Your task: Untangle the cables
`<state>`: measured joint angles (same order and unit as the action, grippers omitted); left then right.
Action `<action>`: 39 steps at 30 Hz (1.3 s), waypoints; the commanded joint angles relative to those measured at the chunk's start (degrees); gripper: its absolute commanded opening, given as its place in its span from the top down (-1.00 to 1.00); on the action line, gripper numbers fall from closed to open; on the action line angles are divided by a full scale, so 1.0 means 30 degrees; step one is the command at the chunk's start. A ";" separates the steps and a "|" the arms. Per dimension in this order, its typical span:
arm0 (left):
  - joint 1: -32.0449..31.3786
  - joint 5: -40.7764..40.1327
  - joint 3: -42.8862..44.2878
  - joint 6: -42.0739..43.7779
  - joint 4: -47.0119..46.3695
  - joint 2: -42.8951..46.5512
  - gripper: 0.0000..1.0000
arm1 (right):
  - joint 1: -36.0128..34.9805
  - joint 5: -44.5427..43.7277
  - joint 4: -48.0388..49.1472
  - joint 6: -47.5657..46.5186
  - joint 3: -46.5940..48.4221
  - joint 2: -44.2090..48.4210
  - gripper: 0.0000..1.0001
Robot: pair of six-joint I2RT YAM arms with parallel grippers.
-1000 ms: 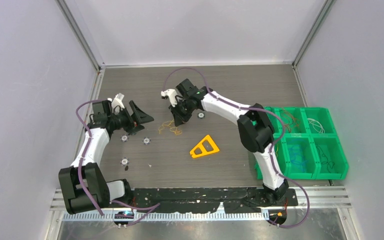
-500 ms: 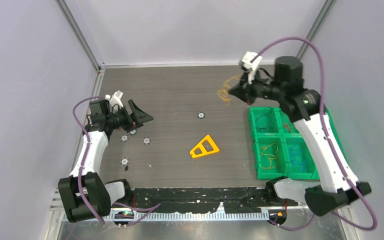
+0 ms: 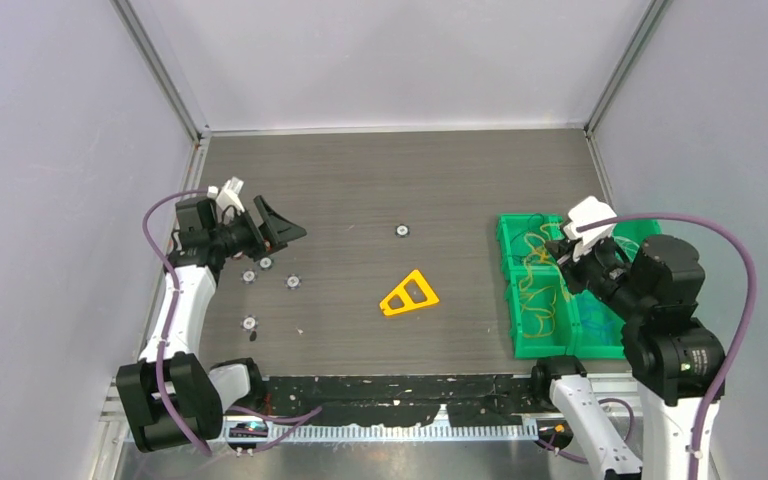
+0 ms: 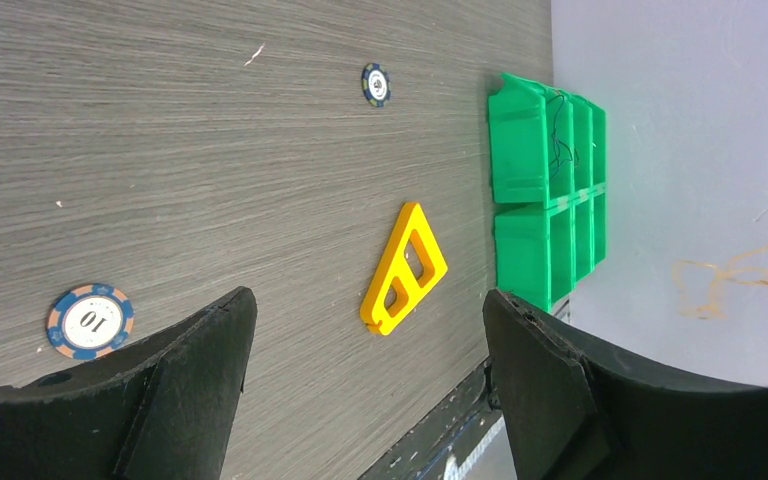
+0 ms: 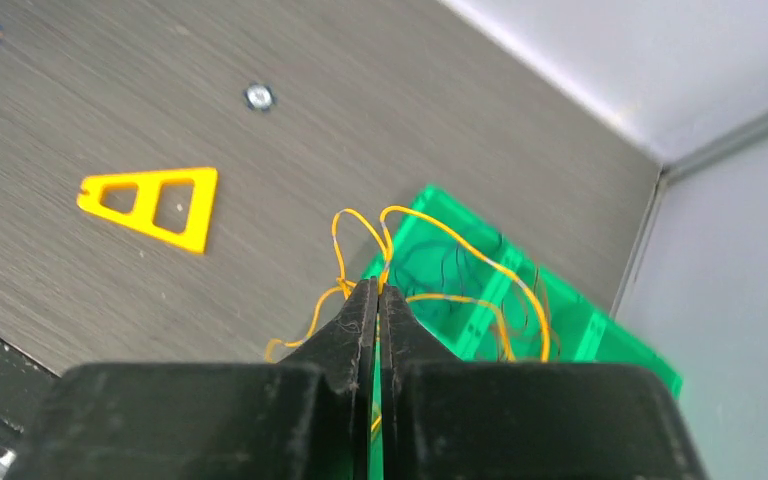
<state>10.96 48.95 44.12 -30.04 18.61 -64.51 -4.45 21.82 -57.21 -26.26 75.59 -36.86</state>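
At the right of the overhead view, above the green tray (image 3: 507,228) of bins, the orange wires (image 5: 460,240) hung in loose loops from the right gripper (image 5: 378,285). In the wrist view its jaws were pressed together with no gap. The strands were pinched at the very tips, and their curls fell over the tray's near compartments. More yellow wire (image 3: 540,315) lay coiled in the lower left compartment of the tray.

These wires looked almost weightless, limp and springy. They would likely keep their curl, snag on one another and on the bin walls, and slide through a loose pinch. A hard pull would probably tighten any knot, not free it. The better hold seemed to be a single strand or a free end well away from the crossing loops, taken right at the fingertips so that the other side could be eased apart gently.

At the left of the overhead view the left gripper (image 3: 280,228) stood spread wide and held nothing, touching nothing that could be seen. It hung over the table (image 3: 380,190) near a few round chips (image 3: 293,282). The yellow triangle (image 3: 409,294) lay alone mid-table, well apart from both grippers.
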 commanded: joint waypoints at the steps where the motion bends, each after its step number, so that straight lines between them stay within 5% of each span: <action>1: 0.0104 0.0670 0.0024 -0.0392 -0.1056 0.0582 -0.71 | 0.1112 -0.1226 -0.1200 0.0013 -0.1667 0.0667 0.89; 18: 0.0096 0.0697 -0.0790 -0.0924 -0.1765 0.1915 -0.71 | 0.2311 -0.6376 -0.1341 -0.1978 -0.6866 -0.1272 0.89; 24: 0.0110 0.0745 -0.0763 -0.1065 -0.1979 0.1557 -0.72 | 0.2310 -0.5595 -0.1222 -0.3761 -0.8661 -0.1380 0.89; 39: 0.0097 0.0804 -0.0263 -0.0883 -0.1822 0.0697 -0.71 | 0.2140 -0.4345 0.1288 -0.8784 -0.9955 -1.0766 0.89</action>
<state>10.96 50.17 41.95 -32.99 15.09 -62.24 2.35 7.90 -56.21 -46.92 45.63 -66.39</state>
